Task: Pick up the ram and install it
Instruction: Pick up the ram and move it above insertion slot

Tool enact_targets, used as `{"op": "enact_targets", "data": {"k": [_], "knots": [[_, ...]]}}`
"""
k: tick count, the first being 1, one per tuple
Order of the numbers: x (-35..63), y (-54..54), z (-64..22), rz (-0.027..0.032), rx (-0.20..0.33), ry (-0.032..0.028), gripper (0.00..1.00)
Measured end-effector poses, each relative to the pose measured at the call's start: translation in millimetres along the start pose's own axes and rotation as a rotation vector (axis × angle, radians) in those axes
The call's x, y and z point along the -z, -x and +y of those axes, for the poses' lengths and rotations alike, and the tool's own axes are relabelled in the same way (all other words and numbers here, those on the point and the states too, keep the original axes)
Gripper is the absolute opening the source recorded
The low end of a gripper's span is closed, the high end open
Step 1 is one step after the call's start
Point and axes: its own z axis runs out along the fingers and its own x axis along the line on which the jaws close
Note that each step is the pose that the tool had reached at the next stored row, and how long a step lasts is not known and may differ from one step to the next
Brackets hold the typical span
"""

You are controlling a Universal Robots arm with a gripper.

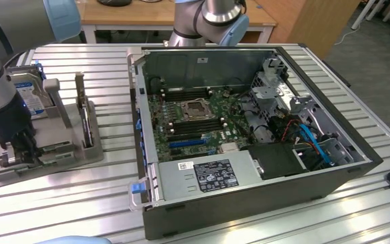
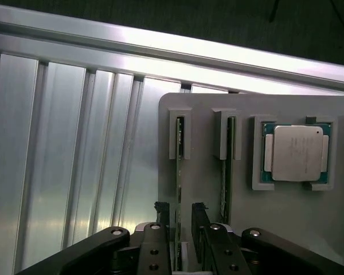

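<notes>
Wrist view: gripper (image 2: 179,211) open astride the ram (image 2: 179,172), which stands edge-up in the grey holder (image 2: 205,186), lengthwise between the jaws

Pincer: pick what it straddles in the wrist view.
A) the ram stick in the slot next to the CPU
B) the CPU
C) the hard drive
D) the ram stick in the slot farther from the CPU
D: the pincer has one finger on each side of the ram, which stands on edge in the slot of the holder that lies farther from the CPU.
</notes>
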Motion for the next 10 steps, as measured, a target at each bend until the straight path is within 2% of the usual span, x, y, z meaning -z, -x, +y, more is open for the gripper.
{"op": "enact_targets", "data": {"k": [10], "knots": [[-6.5, 0.3, 1.5, 0.0025, 0.000, -0.0136, 0.29]]}}
